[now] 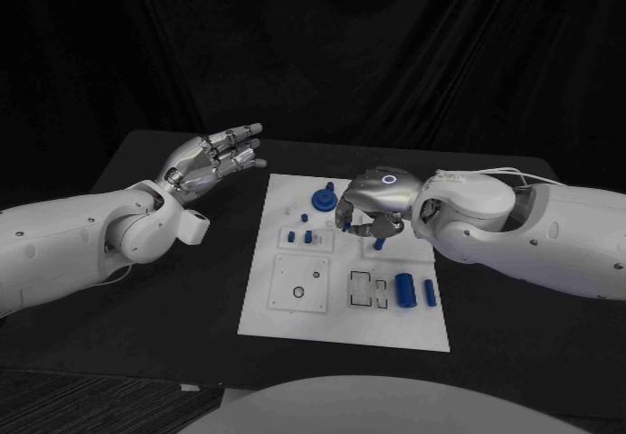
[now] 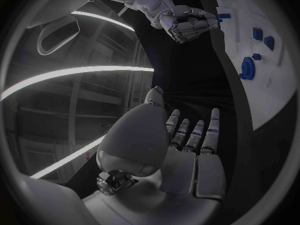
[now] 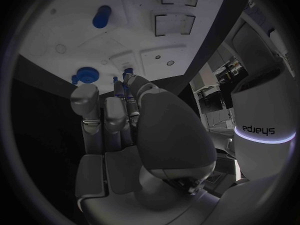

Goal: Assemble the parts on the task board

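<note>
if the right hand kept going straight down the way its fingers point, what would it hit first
Probably the small blue part under its fingertips, then the task board. The right hand hangs fingers-down over it; depth is unclear, and it may already touch.

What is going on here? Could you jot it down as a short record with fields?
Surface: black table
Task board: white plate in the middle of the table
Parts: small blue pieces on the board
Left hand: raised beside the board, fingers spread, holding nothing
Right hand: over the board, fingers curled down around a blue part
</note>
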Motion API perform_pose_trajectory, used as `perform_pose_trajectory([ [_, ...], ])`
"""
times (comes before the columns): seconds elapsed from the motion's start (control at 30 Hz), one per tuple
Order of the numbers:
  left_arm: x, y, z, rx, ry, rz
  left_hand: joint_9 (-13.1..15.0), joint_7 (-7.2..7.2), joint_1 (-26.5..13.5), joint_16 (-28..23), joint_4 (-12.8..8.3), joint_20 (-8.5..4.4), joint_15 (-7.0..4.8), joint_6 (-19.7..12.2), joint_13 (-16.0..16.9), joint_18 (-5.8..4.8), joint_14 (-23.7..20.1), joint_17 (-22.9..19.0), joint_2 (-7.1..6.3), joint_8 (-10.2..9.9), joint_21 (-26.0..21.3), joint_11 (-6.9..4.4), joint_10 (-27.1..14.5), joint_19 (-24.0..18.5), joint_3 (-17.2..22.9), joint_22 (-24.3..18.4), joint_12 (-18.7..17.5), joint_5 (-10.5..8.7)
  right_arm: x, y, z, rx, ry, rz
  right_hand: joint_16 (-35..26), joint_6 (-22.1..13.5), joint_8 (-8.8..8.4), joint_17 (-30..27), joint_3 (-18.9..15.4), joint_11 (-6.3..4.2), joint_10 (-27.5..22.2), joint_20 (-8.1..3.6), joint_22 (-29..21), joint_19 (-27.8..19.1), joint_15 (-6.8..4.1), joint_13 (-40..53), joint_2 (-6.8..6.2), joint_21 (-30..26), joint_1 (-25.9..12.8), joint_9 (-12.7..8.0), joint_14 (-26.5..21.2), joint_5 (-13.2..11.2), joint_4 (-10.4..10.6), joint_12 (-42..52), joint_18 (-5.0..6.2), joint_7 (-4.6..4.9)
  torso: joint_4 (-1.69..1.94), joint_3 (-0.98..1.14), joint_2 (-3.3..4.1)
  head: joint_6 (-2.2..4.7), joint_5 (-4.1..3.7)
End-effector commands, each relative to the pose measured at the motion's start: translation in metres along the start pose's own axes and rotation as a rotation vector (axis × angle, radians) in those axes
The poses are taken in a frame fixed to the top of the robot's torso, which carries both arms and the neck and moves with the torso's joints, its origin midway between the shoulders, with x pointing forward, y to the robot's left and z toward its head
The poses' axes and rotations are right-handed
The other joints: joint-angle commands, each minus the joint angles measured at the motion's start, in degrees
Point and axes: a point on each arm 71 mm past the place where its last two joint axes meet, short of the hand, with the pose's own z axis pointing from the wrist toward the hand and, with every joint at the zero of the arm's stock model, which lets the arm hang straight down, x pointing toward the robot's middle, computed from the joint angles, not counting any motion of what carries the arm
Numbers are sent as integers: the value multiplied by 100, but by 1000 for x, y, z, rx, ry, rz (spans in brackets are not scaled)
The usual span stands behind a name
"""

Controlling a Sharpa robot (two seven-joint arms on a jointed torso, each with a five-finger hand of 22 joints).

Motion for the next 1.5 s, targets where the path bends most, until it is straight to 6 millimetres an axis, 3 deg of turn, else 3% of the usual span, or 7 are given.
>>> perform_pose_trajectory([
  [0.03,3,-10,1,145,14,-21,2,1,60,28,-13,7,13,-20,7,-51,40,9,-5,-18,39,50,12,48,-1,-12,31,34,11,6,7,-7,72,-17,-26,-24,-33,-1,47,-1,38,22,602,-36,29,-1,60,-14,14,-10,-25,47,-4,-37,8,-13,1,3,-8,0,80],
  [0.37,5,-9,3,142,22,-27,5,3,82,47,-8,5,21,0,13,-72,51,10,20,-14,48,97,49,77,7,-25,59,36,33,31,28,-70,95,19,-57,-26,-60,-38,68,4,37,24,590,-57,30,-7,52,-69,13,-24,-40,77,-21,-61,19,-8,5,4,-14,0,247],
  [0.57,5,-9,3,142,20,-26,8,33,115,17,4,2,-65,17,11,-121,-77,-8,32,-11,48,89,49,99,5,-58,54,38,41,38,34,-89,81,20,-71,-76,-130,-51,89,12,50,31,583,-77,38,-12,29,-106,-10,-61,-54,92,-35,-86,24,7,4,4,-13,0,310],
  [1.17,6,-7,5,133,29,-33,11,69,154,33,-4,2,-67,42,10,-150,-72,-2,53,-7,40,79,44,96,21,-79,48,60,51,50,33,-122,26,16,-60,-86,-161,-39,102,13,64,33,591,-70,40,-13,12,-73,-20,-80,-51,108,-48,-98,19,9,2,-1,-21,0,486],
  [1.5,6,-5,5,123,32,-35,12,84,173,45,-11,1,-58,50,10,-158,-60,1,57,-6,41,73,44,103,28,-85,49,72,51,55,27,-131,-2,31,-64,-71,-165,-45,110,11,73,33,589,-73,38,-13,6,-83,-19,-84,-52,121,-58,-101,22,7,5,4,-18,0,537],
])
